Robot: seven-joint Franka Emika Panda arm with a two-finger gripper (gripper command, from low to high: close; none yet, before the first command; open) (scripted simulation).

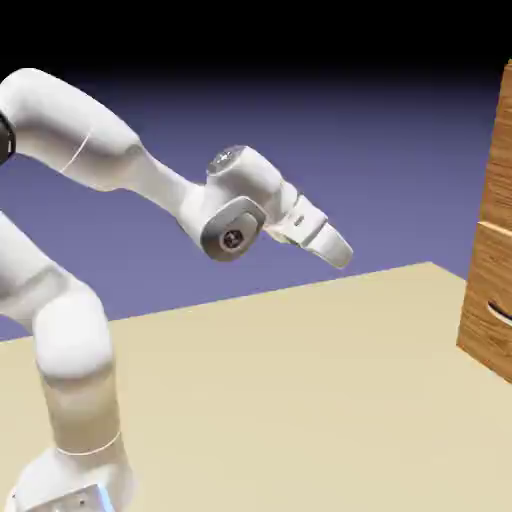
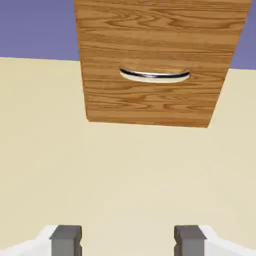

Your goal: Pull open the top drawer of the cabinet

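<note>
The task seems to be at its beginning. In the exterior view, the white arm (image 1: pixel 88 130) reaches toward the cabinet (image 1: pixel 487 340), but its gripper (image 2: pixel 128 241) is well apart from it, above the pale table (image 1: pixel 290 400) and tilted downward. In the hand view the two finger tips stand widely spread, and between them I see only the table's surface — so nothing is pinched.

The cabinet stands at the exterior view's right and is cut by the picture's edge. The top drawer (image 1: pixel 502 160) is its upper wood panel, over the seam (image 1: pixel 495 229); I cannot see a handle on it here. The curved handle (image 2: pixel 155 76) in the hand view sits on a wood panel near the cabinet's bottom, so I judge it is that of the lower drawer, not the one which is asked.

As far as the pictures show, no drawer front stands out, and I judge that no pulling is done. What is left is almost all: to raise the hand to the upper panel, to find its handle, to close on it and to draw it back. The risk, I think, is to take the lower handle by mistake — it is the only one in sight.
</note>
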